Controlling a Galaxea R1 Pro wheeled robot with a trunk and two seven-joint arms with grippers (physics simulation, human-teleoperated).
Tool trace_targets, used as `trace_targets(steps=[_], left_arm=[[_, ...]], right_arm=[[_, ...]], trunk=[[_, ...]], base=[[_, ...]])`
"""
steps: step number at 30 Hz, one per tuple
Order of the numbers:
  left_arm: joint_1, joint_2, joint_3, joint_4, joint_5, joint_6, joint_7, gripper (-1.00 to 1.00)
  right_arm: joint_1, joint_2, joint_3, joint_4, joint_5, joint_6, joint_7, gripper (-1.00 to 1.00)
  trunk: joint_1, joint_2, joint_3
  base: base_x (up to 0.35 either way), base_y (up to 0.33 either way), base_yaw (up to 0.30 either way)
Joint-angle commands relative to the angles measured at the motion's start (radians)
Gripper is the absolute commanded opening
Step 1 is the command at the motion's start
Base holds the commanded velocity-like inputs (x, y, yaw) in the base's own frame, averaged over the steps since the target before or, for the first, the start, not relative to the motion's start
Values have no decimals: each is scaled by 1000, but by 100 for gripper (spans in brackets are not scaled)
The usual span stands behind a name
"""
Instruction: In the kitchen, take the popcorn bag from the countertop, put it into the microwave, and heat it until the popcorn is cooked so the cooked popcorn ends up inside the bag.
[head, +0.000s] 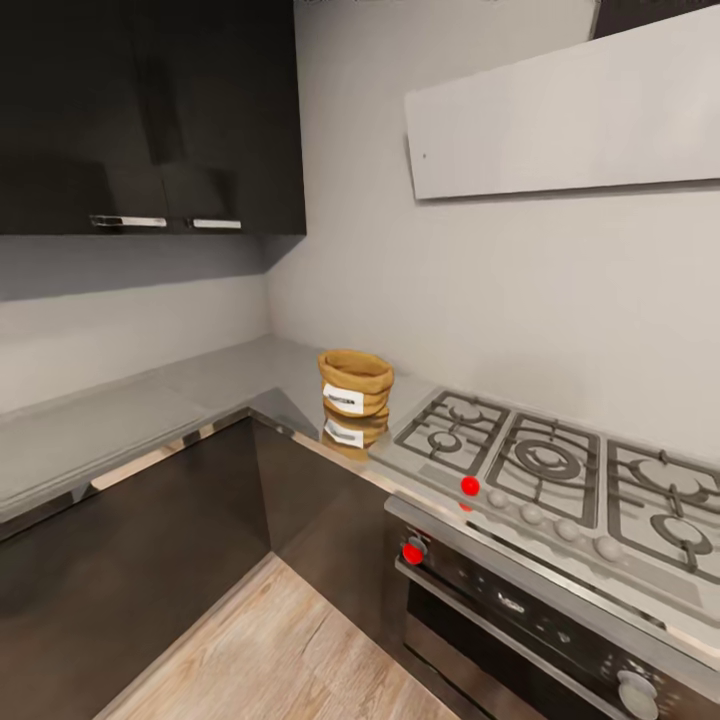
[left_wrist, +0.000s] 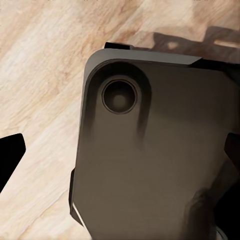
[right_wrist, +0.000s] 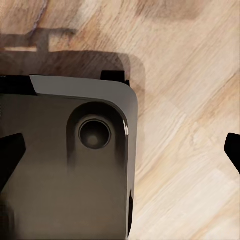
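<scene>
The popcorn bag (head: 355, 382), a squat tan sack with a rolled rim and a white label, stands upright on the glossy grey countertop (head: 200, 385) near the inner corner, just left of the gas hob. Its mirror image shows in the slab below it. The microwave is out of view. My left gripper (left_wrist: 120, 155) is open with nothing between its dark fingertips (left_wrist: 10, 155); it points down at my dark base and the plank floor. My right gripper (right_wrist: 120, 152) is open and empty too, above the same base and floor.
A silver gas hob (head: 540, 460) with black grates and a red knob sits right of the bag, over a dark built-in oven (head: 520, 610). Dark wall cabinets (head: 150, 110) hang at upper left, a pale hood (head: 560, 110) at upper right. Pale wood floor (head: 290, 650) lies before the cabinets.
</scene>
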Motion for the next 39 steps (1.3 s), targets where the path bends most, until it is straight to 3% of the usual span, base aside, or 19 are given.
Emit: trace_targets(steps=[1, 39], left_arm=[[-1, 0, 1, 0, 6, -3, 0, 100], [0, -2, 1, 0, 6, -1, 0, 100]], right_arm=[[-1, -1, -9, 3, 9, -5, 2, 100], [-1, -1, -8, 3, 9, -5, 2, 100]], trunk=[[-4, 7, 2], [-150, 273, 121]], base=[[0, 0, 0], [0, 0, 0]])
